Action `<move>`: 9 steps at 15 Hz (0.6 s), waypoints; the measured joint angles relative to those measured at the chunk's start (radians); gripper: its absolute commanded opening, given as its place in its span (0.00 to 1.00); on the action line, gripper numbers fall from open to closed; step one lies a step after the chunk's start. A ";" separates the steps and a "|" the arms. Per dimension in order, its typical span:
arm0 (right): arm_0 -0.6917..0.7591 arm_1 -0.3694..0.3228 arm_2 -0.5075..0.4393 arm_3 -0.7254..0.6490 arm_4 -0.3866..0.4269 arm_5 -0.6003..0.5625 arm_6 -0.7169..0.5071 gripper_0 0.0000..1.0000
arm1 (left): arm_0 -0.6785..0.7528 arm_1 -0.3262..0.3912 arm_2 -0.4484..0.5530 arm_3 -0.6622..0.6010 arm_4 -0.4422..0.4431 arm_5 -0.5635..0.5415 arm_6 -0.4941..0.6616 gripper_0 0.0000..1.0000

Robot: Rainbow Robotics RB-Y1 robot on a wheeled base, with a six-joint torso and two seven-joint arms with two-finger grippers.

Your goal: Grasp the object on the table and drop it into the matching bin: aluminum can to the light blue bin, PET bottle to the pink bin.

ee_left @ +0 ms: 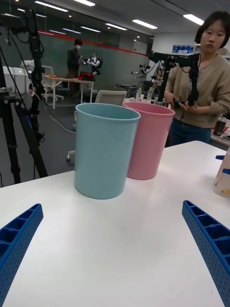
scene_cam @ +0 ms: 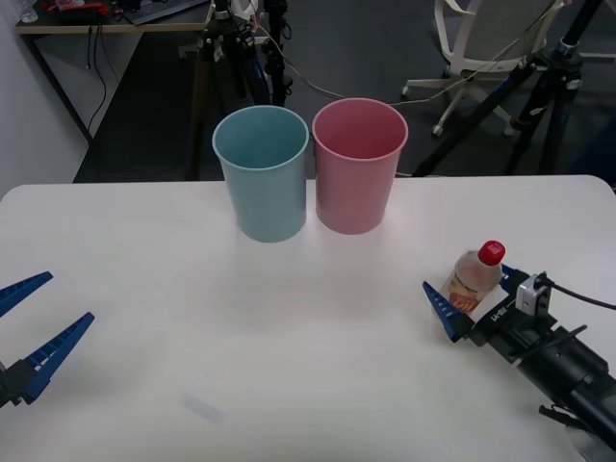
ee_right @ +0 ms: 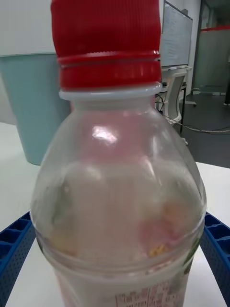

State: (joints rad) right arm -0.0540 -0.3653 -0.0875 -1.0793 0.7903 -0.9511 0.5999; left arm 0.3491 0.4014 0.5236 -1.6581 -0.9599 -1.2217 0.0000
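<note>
The PET bottle (scene_cam: 476,277), clear with a red cap and yellow-orange label, stands upright on the white table (scene_cam: 289,337) at the right. My right gripper (scene_cam: 478,295) is open and straddles it, one blue finger on each side around the middle of the bottle (ee_right: 120,192). The light blue bin (scene_cam: 262,178) and the pink bin (scene_cam: 358,173) stand side by side at the table's far middle, the pink one nearer the bottle. My left gripper (scene_cam: 38,322) is open over the near left of the table, facing the light blue bin (ee_left: 103,153), the pink bin (ee_left: 148,144) and the distant bottle (ee_left: 223,180).
Beyond the table's far edge are black tripod legs (scene_cam: 539,96), a white office chair (scene_cam: 481,48) and cables on the dark floor. Bare tabletop lies between the bottle and the bins.
</note>
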 measured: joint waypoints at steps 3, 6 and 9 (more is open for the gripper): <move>-0.002 0.000 0.000 0.000 0.000 -0.001 0.003 0.03 | 0.000 0.000 0.000 0.000 0.000 0.000 0.000 1.00; -0.002 -0.002 -0.001 0.001 0.000 -0.001 0.003 0.00 | 0.000 0.000 0.000 0.000 0.000 0.000 0.000 1.00; 0.000 -0.004 0.000 0.001 0.000 -0.003 0.004 0.00 | 0.000 0.000 0.000 0.000 0.000 0.000 0.000 1.00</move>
State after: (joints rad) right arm -0.0540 -0.3693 -0.0879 -1.0784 0.7907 -0.9539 0.6043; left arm 0.3491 0.4014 0.5236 -1.6581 -0.9599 -1.2217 0.0000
